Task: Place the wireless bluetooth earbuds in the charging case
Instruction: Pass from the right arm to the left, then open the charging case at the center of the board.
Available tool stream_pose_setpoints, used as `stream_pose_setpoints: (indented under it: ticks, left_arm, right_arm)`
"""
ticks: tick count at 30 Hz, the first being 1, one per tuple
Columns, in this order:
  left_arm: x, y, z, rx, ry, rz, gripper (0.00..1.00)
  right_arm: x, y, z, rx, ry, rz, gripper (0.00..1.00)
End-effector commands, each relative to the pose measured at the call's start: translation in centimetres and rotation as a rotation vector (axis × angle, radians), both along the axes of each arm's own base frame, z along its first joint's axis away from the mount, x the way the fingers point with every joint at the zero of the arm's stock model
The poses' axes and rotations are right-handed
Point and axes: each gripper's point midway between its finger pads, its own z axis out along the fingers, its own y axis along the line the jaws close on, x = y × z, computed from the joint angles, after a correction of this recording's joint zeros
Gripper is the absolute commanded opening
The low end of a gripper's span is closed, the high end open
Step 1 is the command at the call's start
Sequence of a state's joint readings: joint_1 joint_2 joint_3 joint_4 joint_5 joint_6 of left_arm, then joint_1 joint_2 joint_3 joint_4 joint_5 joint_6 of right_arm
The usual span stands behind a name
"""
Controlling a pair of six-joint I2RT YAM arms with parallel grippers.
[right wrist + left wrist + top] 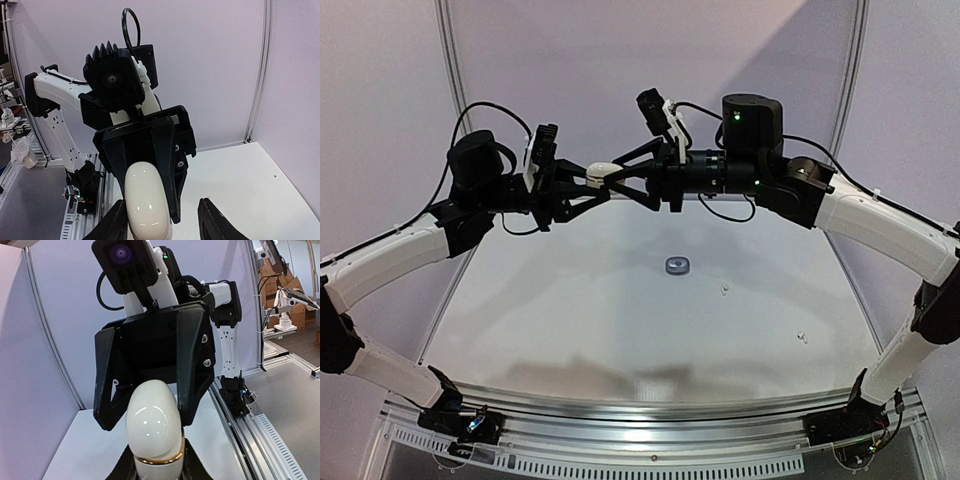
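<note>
A glossy white charging case (603,172) with a gold band (155,459) is held high above the table between both arms. My left gripper (592,180) is shut on its lower part; its fingers flank the case in the left wrist view (155,467). My right gripper (620,180) is open, its fingers (214,225) spread wide around the case's other end (146,200), one finger beside it. Two tiny white earbuds lie on the table, one (725,288) mid-right and one (801,337) nearer the front right. Dark earbuds are not in view.
A small dark grey-purple round case (676,265) lies at the middle of the white table (570,320). Purple walls with a metal frame (450,60) close the back and sides. An aluminium rail (640,430) runs along the near edge.
</note>
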State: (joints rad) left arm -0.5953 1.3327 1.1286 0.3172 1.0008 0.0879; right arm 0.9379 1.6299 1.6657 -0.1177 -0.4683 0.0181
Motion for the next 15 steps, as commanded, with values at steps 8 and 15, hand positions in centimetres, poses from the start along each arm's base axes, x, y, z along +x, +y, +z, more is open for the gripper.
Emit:
stream_pose_setpoints:
  ticks: [8, 15]
  left_arm:
    - [-1.92, -0.11, -0.82, 0.037, -0.030, -0.049, 0.00]
    - [-2.09, -0.08, -1.31, 0.053, -0.040, -0.055, 0.00]
  right_arm:
    - [1.45, -0.87, 2.21, 0.024, -0.032, -0.110, 0.46]
    - [1.95, -1.27, 2.23, 0.015, -0.020, -0.146, 0.46]
